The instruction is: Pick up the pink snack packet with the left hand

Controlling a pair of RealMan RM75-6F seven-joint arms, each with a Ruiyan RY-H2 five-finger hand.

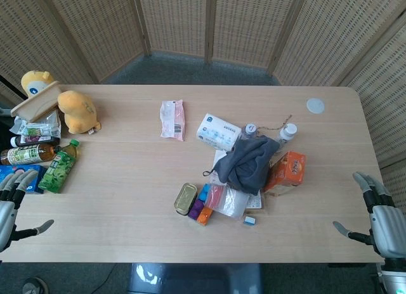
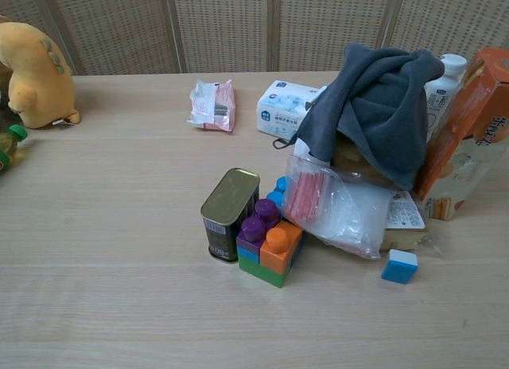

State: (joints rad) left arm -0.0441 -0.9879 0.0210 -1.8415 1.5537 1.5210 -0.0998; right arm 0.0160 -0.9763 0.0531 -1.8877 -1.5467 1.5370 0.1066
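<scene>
The pink snack packet [image 1: 172, 119] lies flat on the far middle of the table; in the chest view the same packet [image 2: 214, 105] sits just left of a white tissue pack. My left hand [image 1: 11, 202] hangs at the table's near left edge, fingers spread, holding nothing, far from the packet. My right hand [image 1: 380, 215] is off the near right corner, also open with fingers apart. Neither hand shows in the chest view.
A white tissue pack [image 1: 217, 132], grey cloth [image 1: 249, 163], orange box [image 1: 287, 170], tin can [image 1: 185, 198], toy bricks [image 1: 200, 208] and a clear bag [image 1: 229, 201] crowd the centre. A green bottle [image 1: 61, 166], brown bottle [image 1: 28, 154] and yellow plush [image 1: 77, 111] sit at left.
</scene>
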